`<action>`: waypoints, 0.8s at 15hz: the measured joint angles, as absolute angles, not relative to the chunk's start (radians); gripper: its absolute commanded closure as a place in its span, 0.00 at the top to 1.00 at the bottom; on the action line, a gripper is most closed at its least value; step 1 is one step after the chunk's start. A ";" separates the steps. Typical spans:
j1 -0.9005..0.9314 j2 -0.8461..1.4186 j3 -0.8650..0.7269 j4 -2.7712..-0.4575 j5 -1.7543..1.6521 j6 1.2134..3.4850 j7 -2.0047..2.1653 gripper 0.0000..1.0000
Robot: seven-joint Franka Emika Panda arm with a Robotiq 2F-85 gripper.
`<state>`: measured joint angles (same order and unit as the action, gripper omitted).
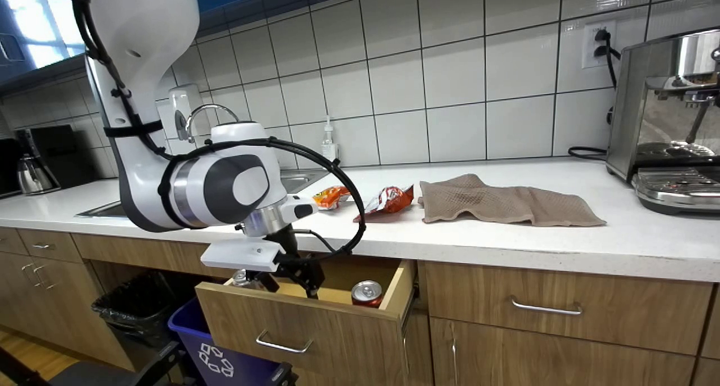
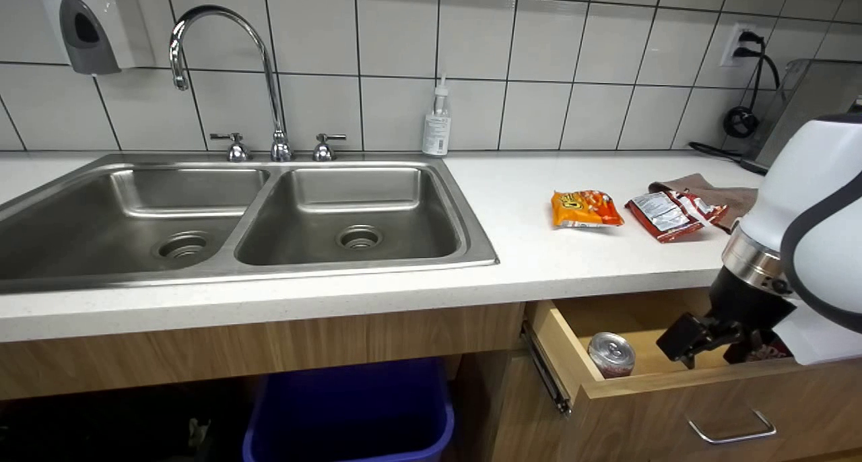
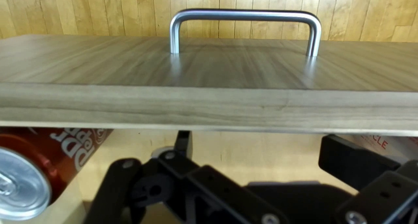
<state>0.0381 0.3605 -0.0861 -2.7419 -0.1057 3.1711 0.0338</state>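
My gripper (image 3: 256,149) is open with nothing between its fingers. Its fingertips point down into an open wooden drawer (image 3: 209,108), just behind the front panel; whether they touch it I cannot tell. In both exterior views the gripper (image 1: 292,287) (image 2: 712,357) is over the drawer (image 1: 337,341) (image 2: 660,415). A dark red Dr Pepper can (image 3: 68,149) is left of the fingers in the wrist view; it also shows in an exterior view (image 1: 367,294). A second can (image 2: 611,354) stands at the drawer's opposite side; only a sliver (image 3: 375,142) shows beside the right finger.
The drawer has a metal handle (image 3: 245,15). The white counter (image 2: 512,246) overhangs its back. On the counter are an orange snack bag (image 2: 584,209), a red bag (image 2: 673,214), a brown towel (image 1: 500,200), a sink (image 2: 350,206) and an espresso machine (image 1: 669,121). A blue bin (image 1: 225,352) stands below.
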 measured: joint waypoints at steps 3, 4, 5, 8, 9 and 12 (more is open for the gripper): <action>0.048 0.356 -0.087 -2.773 -0.106 3.171 0.024 1.00; 0.051 0.357 -0.087 -2.776 -0.106 3.169 0.021 1.00; 0.054 0.360 -0.087 -2.776 -0.106 3.167 0.018 1.00; 0.058 0.367 -0.086 -2.772 -0.106 3.167 0.016 1.00; 0.058 0.367 -0.086 -2.772 -0.106 3.167 0.015 1.00; 0.059 0.367 -0.086 -2.771 -0.106 3.167 0.014 1.00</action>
<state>0.0588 0.3666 -0.0858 -2.7711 -0.1057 3.1674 0.0139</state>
